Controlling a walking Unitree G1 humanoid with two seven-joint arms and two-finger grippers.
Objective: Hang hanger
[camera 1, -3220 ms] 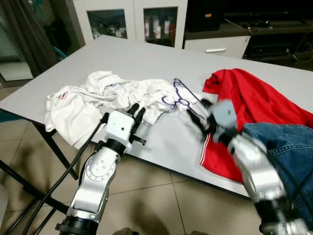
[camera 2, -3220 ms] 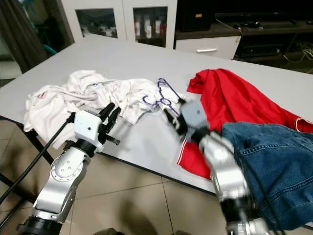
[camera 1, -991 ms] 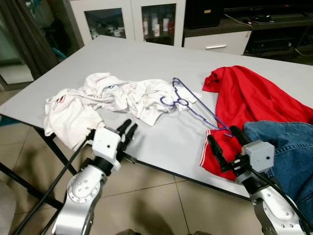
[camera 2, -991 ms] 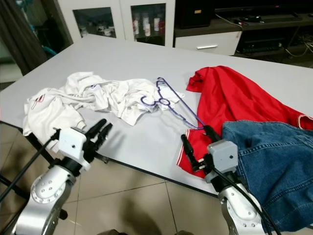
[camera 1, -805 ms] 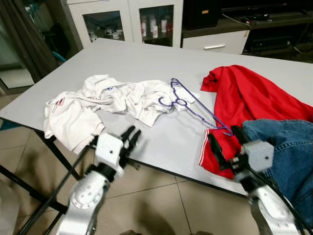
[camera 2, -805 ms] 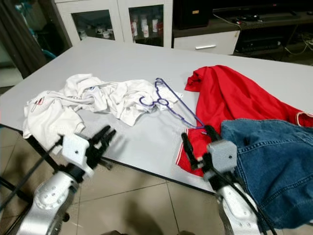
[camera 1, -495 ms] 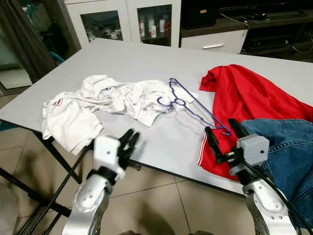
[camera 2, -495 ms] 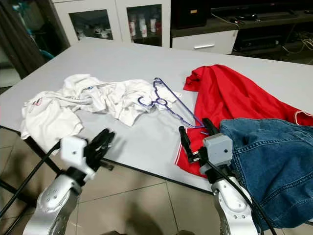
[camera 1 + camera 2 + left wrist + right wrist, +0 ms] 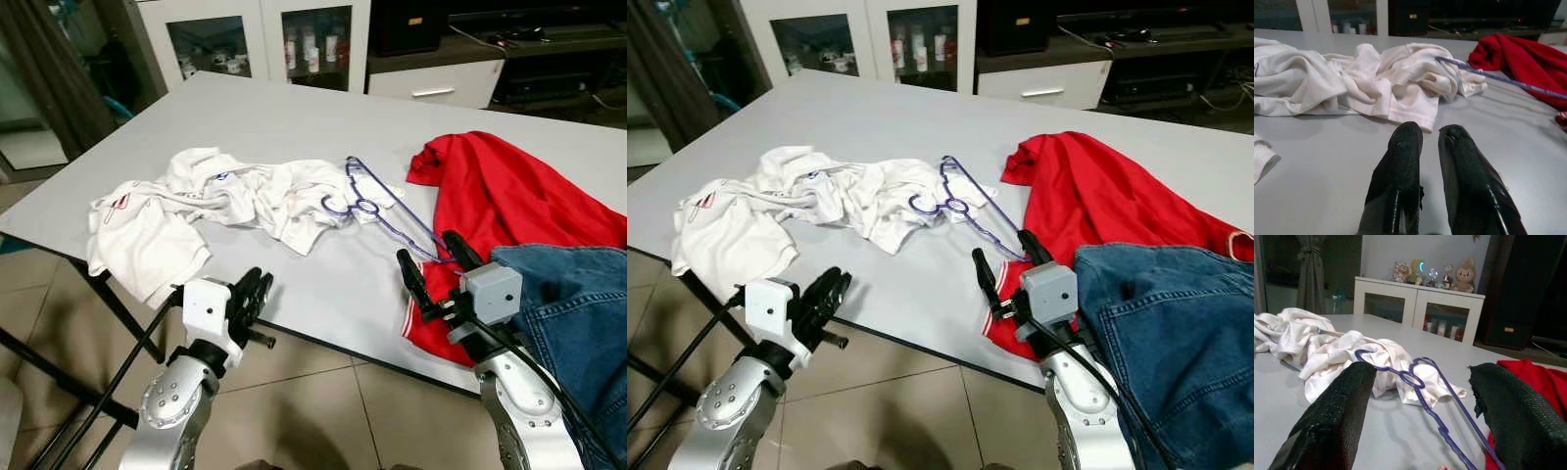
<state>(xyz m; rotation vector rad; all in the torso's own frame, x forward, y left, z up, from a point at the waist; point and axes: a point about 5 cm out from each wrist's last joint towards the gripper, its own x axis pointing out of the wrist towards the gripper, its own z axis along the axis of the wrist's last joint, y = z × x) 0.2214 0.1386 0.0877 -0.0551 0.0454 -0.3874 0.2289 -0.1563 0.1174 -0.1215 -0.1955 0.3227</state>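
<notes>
Hanger point(image 9: 377, 208) flat on table point(image 9: 294, 117), right gripper point(image 9: 428, 264) jaws spread, left gripper point(image 9: 257, 290) jaws nearly together.

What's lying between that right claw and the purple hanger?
Almost nothing: in the right wrist view, bare grey table runs from the open right tool to the purple hanger, with red shirt edging in beside it.

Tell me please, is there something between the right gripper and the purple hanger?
Nothing visible blocks it. The open right gripper points at the hanger across bare table. The hanger's far end lies on the white shirt; the red shirt lies beside it.
</notes>
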